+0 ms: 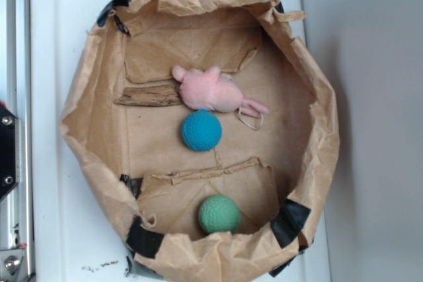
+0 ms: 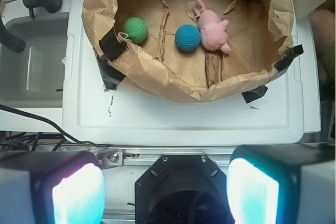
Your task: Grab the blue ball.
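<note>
The blue ball [image 1: 201, 130] [image 2: 188, 38] is round, teal and knitted, and lies in the middle of a brown paper bag basin [image 1: 86, 143] [image 2: 173, 85]. It touches the pink plush toy [image 1: 210, 89] [image 2: 212, 30]. My gripper [image 2: 165, 192] is open, its two glowing pads wide apart with nothing between them. It hovers over the robot base, well short of the basin and far from the ball. In the exterior view the gripper does not show.
A green ball [image 1: 219, 214] [image 2: 135, 30] of like size sits in the basin near its rim. A strip of wood [image 1: 149, 95] [image 2: 212, 69] lies beside the toy. The basin stands on a white lid [image 1: 56, 229] [image 2: 184, 116]. A grey sink [image 2: 31, 66] is at left.
</note>
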Controlling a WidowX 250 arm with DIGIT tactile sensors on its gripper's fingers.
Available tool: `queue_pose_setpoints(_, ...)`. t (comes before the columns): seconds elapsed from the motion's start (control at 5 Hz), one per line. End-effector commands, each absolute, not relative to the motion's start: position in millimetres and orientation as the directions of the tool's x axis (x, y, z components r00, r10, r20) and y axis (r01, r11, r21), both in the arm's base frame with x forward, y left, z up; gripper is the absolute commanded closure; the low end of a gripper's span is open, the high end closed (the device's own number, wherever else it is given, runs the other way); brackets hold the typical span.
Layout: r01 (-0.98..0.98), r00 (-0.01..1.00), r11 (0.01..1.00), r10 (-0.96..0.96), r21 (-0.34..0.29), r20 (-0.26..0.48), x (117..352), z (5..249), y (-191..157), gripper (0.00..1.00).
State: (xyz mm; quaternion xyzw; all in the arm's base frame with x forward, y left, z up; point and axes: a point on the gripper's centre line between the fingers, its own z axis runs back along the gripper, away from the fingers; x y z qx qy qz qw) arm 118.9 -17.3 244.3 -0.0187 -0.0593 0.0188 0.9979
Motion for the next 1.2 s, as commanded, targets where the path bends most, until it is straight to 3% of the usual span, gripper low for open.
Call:
queue_pose_setpoints(0.0, -0.035, 0.992, 0.999, 0.04, -0.04, 0.118, 118.9, 244.3, -17.3, 0.0)
queue_pose_setpoints(0.2, -0.11, 0.988, 0.994, 0.108, 0.013, 0.115, 167.2, 227.6, -22.8, 0.0)
queue_pose_setpoints(0.4, -0.153, 0.983, 0.985, 0.144, 0.081, 0.111, 200.2, 209.6, -23.1, 0.0)
queue_pose_setpoints(1.0, -0.153, 0.983, 0.985, 0.144, 0.081, 0.111, 200.2, 209.6, -23.1, 0.0)
